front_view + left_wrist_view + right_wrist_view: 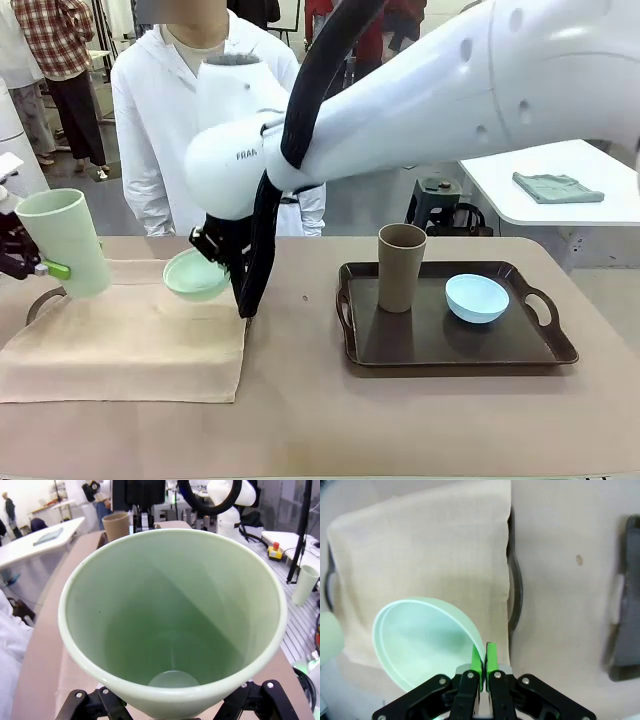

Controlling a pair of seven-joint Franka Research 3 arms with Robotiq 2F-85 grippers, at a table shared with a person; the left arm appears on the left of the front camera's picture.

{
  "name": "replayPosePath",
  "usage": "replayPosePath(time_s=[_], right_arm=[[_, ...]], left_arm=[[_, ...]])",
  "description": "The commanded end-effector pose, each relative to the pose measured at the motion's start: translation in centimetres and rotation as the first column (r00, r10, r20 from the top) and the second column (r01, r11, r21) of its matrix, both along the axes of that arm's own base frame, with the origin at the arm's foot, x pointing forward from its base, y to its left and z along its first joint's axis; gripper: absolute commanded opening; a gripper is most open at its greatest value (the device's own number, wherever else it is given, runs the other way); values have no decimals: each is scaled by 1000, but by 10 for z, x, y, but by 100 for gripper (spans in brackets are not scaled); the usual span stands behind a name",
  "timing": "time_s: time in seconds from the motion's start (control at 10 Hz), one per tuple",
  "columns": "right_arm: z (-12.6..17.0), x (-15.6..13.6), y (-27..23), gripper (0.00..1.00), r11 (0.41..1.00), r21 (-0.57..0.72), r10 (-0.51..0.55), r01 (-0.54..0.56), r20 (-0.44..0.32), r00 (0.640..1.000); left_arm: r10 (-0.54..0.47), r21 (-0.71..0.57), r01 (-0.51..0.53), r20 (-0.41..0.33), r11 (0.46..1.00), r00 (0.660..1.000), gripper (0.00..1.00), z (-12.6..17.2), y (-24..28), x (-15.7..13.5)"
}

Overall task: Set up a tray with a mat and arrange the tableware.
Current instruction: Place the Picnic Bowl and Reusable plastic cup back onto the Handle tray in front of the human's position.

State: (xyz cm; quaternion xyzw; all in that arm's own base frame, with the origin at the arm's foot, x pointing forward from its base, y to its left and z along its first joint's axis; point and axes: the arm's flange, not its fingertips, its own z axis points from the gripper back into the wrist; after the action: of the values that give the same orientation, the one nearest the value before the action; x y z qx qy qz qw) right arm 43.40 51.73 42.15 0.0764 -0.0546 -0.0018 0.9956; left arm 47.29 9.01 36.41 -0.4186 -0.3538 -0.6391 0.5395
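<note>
R gripper [484, 660]: jaws all but shut, green pads pinching rim of mint bowl [420, 640]. Bowl hangs tilted above right part of mat [420, 545], not touching cloth. Mat is draped over a tray [515, 590]; dark handles poke out on both sides.

L gripper [50, 267]: jaws fairly wide, clamped low on mint tumbler [62, 240]. Tumbler mouth-up, long axis near vertical w/ slight lean, held above mat's left edge, clear of it.

Second tray [562, 354] on counter [300, 430], to the right, well apart from mat. It carries brown tumbler [401, 266], upright, w/ pale blue bowl [477, 298] near it.

Key relation: mat lies straight below bowl, so I judge the next move is lower + level, then release. R arm [420, 110] is nearer mat centre, L at the edge. Both loads are over the same cloth, so crowding is poss. if both descend together.

Writing: "FRA…" on R arm housing, rest hidden behind black cable. No other legible print.
</note>
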Motion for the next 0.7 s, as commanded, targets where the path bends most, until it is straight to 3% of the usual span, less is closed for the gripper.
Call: replayPosePath(time_s=[0.0,0.6], right_arm=[[-13,-2,6,4,999,34,33,-32,-24,999],[-19,-2,13,4,1000,19,18,-17,-17,1000]], left_arm=[[12,-14,-12,3,1000,1000,83,-18,-3,6],[9,0,-9,-48,1000,999,83,-35,-1,5]])
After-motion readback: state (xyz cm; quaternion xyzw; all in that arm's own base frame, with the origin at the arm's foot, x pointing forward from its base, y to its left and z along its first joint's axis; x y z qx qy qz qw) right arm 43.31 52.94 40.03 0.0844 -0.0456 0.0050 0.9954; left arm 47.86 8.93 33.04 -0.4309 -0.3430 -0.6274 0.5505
